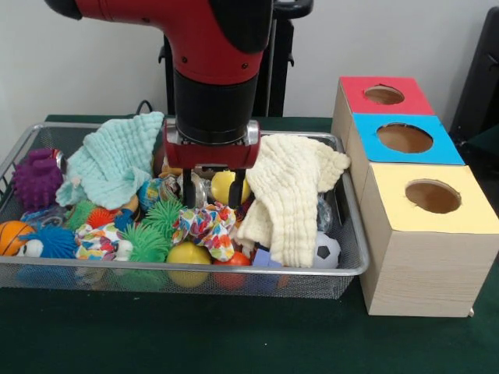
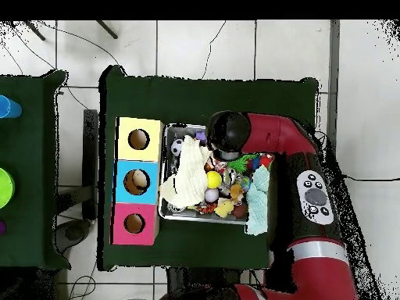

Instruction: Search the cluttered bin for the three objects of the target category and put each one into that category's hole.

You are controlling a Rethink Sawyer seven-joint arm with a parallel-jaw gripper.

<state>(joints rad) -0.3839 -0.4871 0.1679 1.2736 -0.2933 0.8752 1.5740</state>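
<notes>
Two printed bundles showing from the front: one knotted bundle [image 1: 204,224] of white fabric with red, blue, yellow and green patches lying mid-bin, right below the gripper [image 1: 210,199]; another patterned bundle [image 1: 97,241] near the front left, beside a green spiky ball [image 1: 145,241]. Gripper lowered into the silver mesh bin [image 1: 352,269], black fingers [image 1: 189,195] apart, straddling nothing, tips just above the middle bundle. Cream cloth [image 1: 290,202] draped to the right of it, mint cloth [image 1: 113,160] behind left. Yellow-topped box [image 1: 429,241] nearest the camera, its round hole [image 1: 433,195] open, well apart from the bundle.

From overhead: arm [image 2: 273,141] covering much of the bin [image 2: 166,176]; bundles not distinguishable. Yellow-topped box [image 2: 125,139] touching the bin's side, hole [image 2: 139,139] dark and round.
</notes>
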